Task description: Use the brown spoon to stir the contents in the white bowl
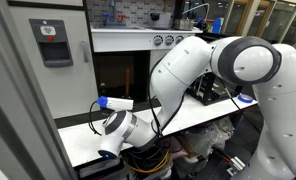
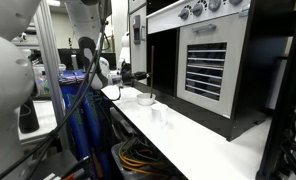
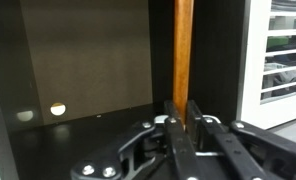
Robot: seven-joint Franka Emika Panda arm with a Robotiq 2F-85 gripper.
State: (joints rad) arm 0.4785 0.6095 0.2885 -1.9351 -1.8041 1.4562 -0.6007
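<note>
A smooth white table [image 2: 203,145] runs away from the camera in an exterior view, with a tangle of cables [image 2: 138,157] under its near edge. Farther along it sits the bowl [image 2: 145,98], small, shallow and white, close to the glossy white arm [image 2: 96,70]. At this size the contents cannot be made out. Along the table's side stands an oven [image 2: 213,60] with a white front, a slotted vent panel and round knobs on top.

In the wrist view the gripper [image 3: 184,112] is nearest. Its black metal jaws are clamped together on the spoon [image 3: 184,45]. The spoon's handle is a straight, slim stick of orange-brown wood, and it stands upright between the fingers [image 3: 173,125] and leaves the frame at the top, so the head is not seen. Behind it opens a dark cabinet [image 3: 88,60] with matt, flat walls. Two pale round spots [image 3: 56,108], possibly reflections, sit low on its back and left walls.
</note>
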